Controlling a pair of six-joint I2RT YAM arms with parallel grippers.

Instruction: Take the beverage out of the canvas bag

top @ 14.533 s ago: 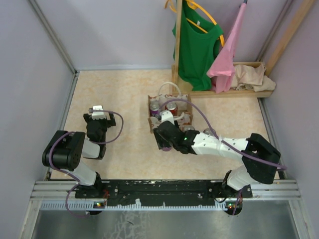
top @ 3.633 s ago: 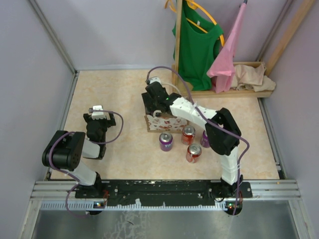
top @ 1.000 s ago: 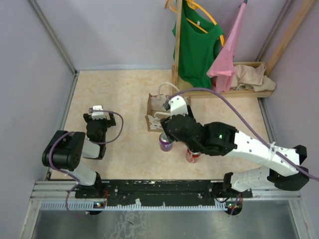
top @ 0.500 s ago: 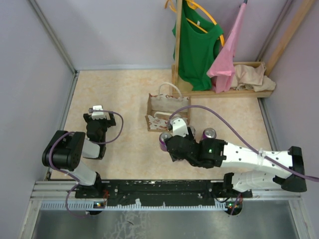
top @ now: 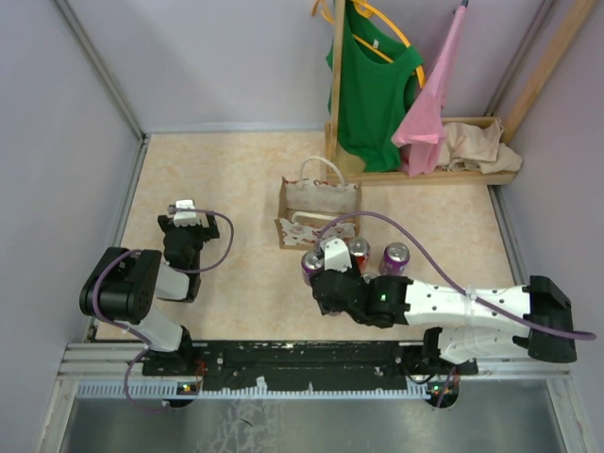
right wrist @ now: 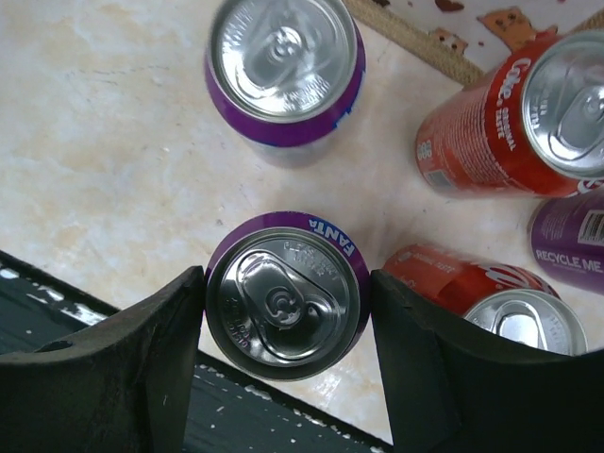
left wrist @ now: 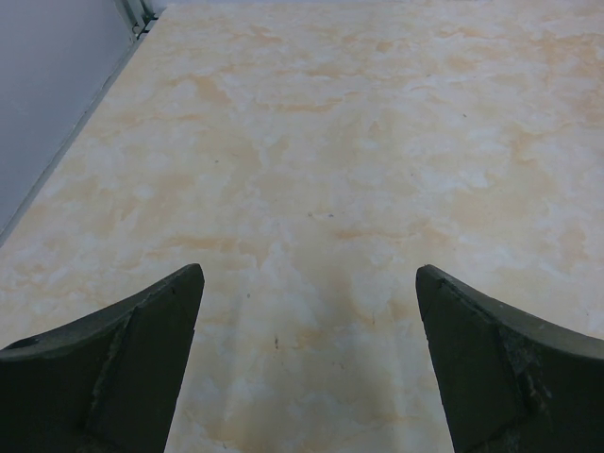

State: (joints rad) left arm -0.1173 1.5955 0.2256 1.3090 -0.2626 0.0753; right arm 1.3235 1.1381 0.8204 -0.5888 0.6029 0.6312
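Observation:
The canvas bag [top: 318, 206], cream with red print and white handles, stands mid-table. My right gripper [top: 332, 291] hangs in front of it, near the table's front edge. In the right wrist view it [right wrist: 286, 285] is shut on an upright purple Fanta can [right wrist: 283, 307], one finger on each side. Round it stand another purple can [right wrist: 285, 66], a red Coke can [right wrist: 514, 118] and a second red can [right wrist: 491, 300]. The bag's printed edge [right wrist: 453, 19] shows at the top. My left gripper [left wrist: 310, 283] is open over bare table, far left of the bag [top: 184, 215].
A wooden rack [top: 425, 175] at the back right carries a green shirt [top: 373, 85], a pink garment [top: 434, 94] and a beige cloth [top: 477, 146]. Purple walls close in both sides. A black rail [top: 311, 357] runs along the near edge, just below the held can.
My right arm has come from the bag toward the near edge with the purple can in its fingers. The left arm has not moved.

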